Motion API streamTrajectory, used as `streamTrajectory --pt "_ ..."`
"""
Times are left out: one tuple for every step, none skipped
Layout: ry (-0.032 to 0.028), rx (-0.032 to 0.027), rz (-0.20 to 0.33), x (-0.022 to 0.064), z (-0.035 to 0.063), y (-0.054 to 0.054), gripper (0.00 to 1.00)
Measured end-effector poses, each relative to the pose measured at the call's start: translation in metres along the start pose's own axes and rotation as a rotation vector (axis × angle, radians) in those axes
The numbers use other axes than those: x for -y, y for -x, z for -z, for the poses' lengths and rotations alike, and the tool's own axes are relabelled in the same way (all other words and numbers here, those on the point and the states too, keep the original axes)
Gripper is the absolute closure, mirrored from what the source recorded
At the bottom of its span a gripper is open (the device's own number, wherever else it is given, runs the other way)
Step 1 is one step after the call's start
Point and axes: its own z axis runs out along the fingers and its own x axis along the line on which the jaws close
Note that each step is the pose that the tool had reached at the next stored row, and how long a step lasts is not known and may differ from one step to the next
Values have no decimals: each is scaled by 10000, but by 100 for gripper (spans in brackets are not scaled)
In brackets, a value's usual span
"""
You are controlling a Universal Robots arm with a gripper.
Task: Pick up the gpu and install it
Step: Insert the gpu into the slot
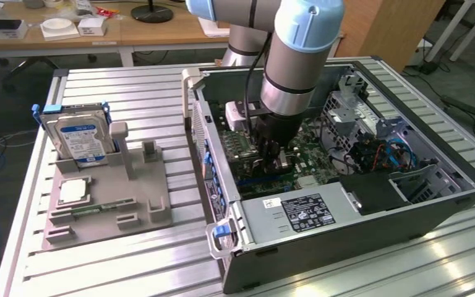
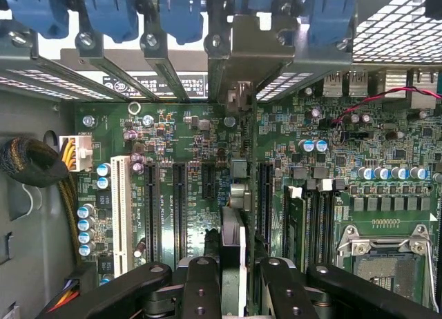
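One grey-and-blue robot arm reaches straight down into the black, open-sided computer case (image 1: pixel 328 244), which lies flat on the ribbed aluminium table (image 1: pixel 106 86) so the green motherboard (image 2: pixel 173 136) faces up.

The black two-fingered gripper (image 2: pixel 238 277) is partly closed. Its fingers (image 2: pixel 200 284) pinch the gpu (image 2: pixel 233 239), a flat green circuit card seen edge-on in the wrist view. The card stands upright over the board, parallel to the long black expansion slots (image 2: pixel 181 201), presumably so its lower edge can meet a slot squarely. Its silver end bracket (image 2: pixel 252 53) points at the rear slot openings under the blue retention clips (image 2: pixel 179 12). Whether the edge connector is seated, I cannot tell.

The grey plastic fixture tray (image 1: pixel 143 201) sits well apart on the exterior view's left. It props the silver hard drive with a blue-white label (image 1: pixel 79 139) upright, and the narrow green memory stick (image 1: pixel 101 208) lies flat in its groove.
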Motion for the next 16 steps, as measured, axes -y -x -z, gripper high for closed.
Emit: streamTrajectory --pt "0 1 0 0 0 0 73" --pt "-3 3 2 0 2 1 73" --pt "-8 5 2 -2 3 1 73" --pt "-9 7 4 -2 4 1 73" --pt "-12 6 4 -6 5 1 73" --pt "-11 3 5 -7 6 0 73" --pt "-13 3 6 -8 10 0 73" --pt "-24 4 4 -15 12 1 73" --pt "-28 4 5 -18 12 1 73" --pt "-29 5 7 -19 13 1 73" --pt "-28 4 8 -21 15 0 73" --pt "-32 3 4 -24 22 0 73" --pt "-34 6 4 -25 23 1 73" --pt "-33 5 5 -25 23 1 73" --pt "-33 2 5 -25 25 1 73" --pt "-32 3 6 -25 25 1 73"
